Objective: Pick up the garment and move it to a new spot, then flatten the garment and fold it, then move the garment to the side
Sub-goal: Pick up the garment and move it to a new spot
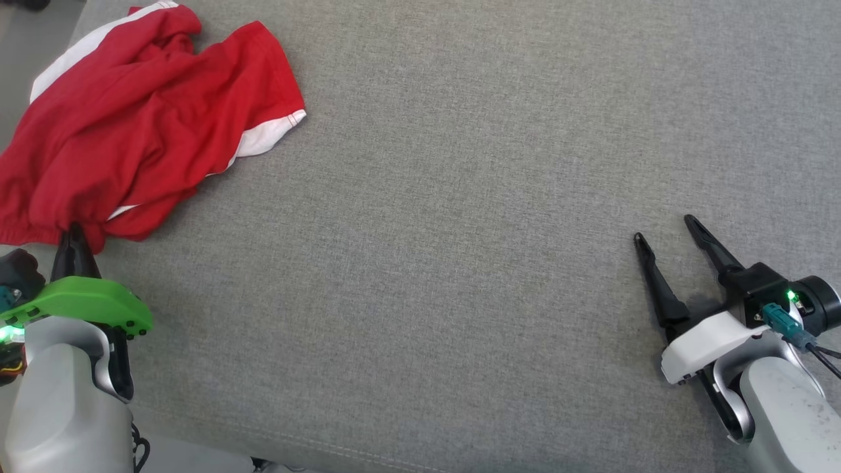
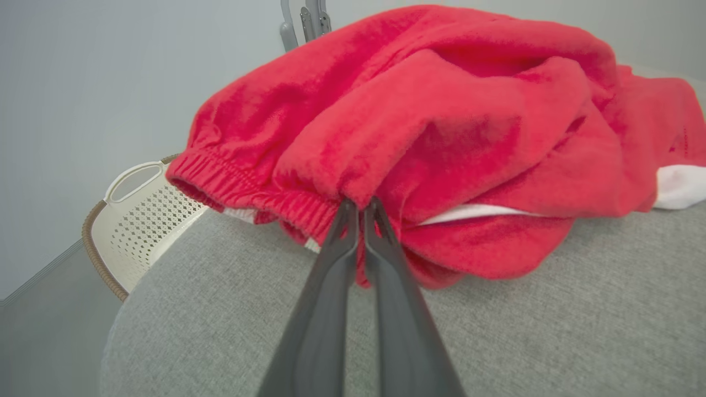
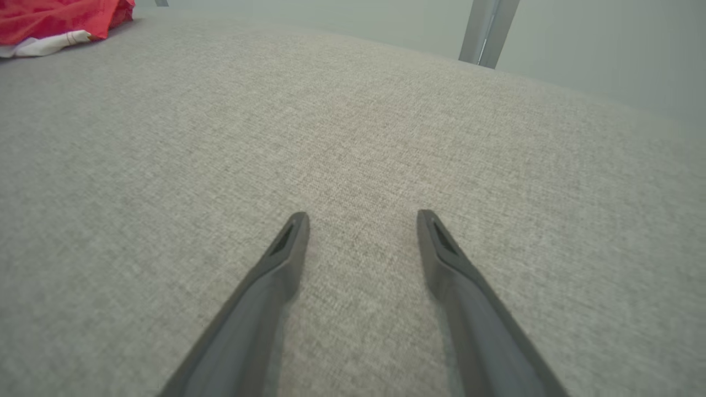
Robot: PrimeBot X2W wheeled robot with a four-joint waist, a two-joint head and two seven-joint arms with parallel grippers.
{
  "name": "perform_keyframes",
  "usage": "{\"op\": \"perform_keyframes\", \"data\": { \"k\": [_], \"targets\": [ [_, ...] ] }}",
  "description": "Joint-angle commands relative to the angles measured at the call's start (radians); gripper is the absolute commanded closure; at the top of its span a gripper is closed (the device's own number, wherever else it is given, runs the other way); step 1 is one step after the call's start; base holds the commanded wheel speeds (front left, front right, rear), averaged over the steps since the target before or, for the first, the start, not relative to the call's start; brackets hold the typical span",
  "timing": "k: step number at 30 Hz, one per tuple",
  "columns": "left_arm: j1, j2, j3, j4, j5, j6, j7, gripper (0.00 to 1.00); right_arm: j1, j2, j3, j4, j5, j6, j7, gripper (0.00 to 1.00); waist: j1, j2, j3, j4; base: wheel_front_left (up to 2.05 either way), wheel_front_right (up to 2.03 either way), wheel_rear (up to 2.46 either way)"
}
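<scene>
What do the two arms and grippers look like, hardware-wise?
Both grippers have two long, tapering dark fingers on pale grey forearms. The left gripper has a green wrist cover; the right gripper a white cover, plus a teal connector with dark cables. Both show green lights.

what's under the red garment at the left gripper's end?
The red garment lies on the grey fabric surface; white trim peeks out beneath its red folds. The left gripper is shut on its hem. Whatever lies under the heap's middle is covered.
</scene>
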Motion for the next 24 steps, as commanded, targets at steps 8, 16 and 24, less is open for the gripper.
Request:
{"op": "perform_keyframes", "data": {
  "k": [8, 16, 24],
  "targets": [
    [-0.026, 0.015, 0.005, -0.225, 0.098, -0.042, -0.001, 1.00, 0.040, 0.061, -0.021, 0.038, 0.025, 0.000, 0.000, 0.00, 0.0000, 0.0000, -0.097, -0.031, 0.00, 0.00, 0.00],
    [-0.141, -0.104, -0.349, -0.431, 0.129, -0.071, -0.001, 1.00, 0.042, 0.136, -0.005, 0.061, 0.039, 0.000, 0.000, 0.00, 0.0000, 0.0000, -0.188, -0.171, 0.00, 0.00, 0.00],
    [-0.223, -0.132, -0.660, -0.579, -0.128, -0.069, 0.000, 1.00, 0.060, 0.148, -0.032, 0.069, 0.050, 0.000, 0.000, 0.00, 0.0000, 0.0000, -0.210, -0.297, 0.00, 0.00, 0.00]
  ]
}}
